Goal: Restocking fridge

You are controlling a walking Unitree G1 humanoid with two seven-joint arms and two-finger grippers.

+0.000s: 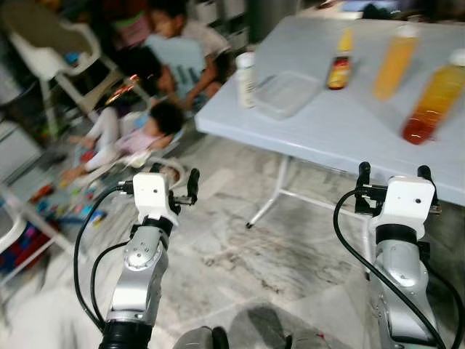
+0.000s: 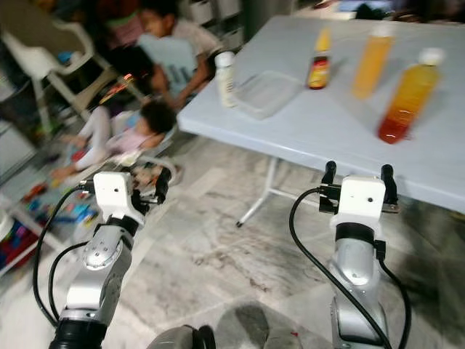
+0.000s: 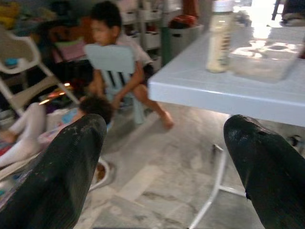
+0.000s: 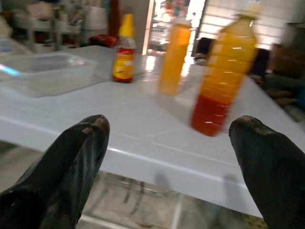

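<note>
Marble floor (image 1: pixel 290 247), people (image 1: pixel 167 123) beside table (image 1: pixel 334 123)

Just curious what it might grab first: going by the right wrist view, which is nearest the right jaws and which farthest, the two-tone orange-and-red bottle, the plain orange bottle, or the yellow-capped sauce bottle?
1. Two-tone bottle, nearest, by the table's near edge.
2. Plain orange bottle, behind it, mid-table.
3. Sauce bottle, farthest, beside the clear container.

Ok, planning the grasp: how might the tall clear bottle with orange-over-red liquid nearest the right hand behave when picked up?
The tall clear bottle of orange-over-red liquid looks nearly full, so probably heavy. Tall and narrow, it may tip if nudged high. Its smooth plastic could slip in the open right hand.
</note>
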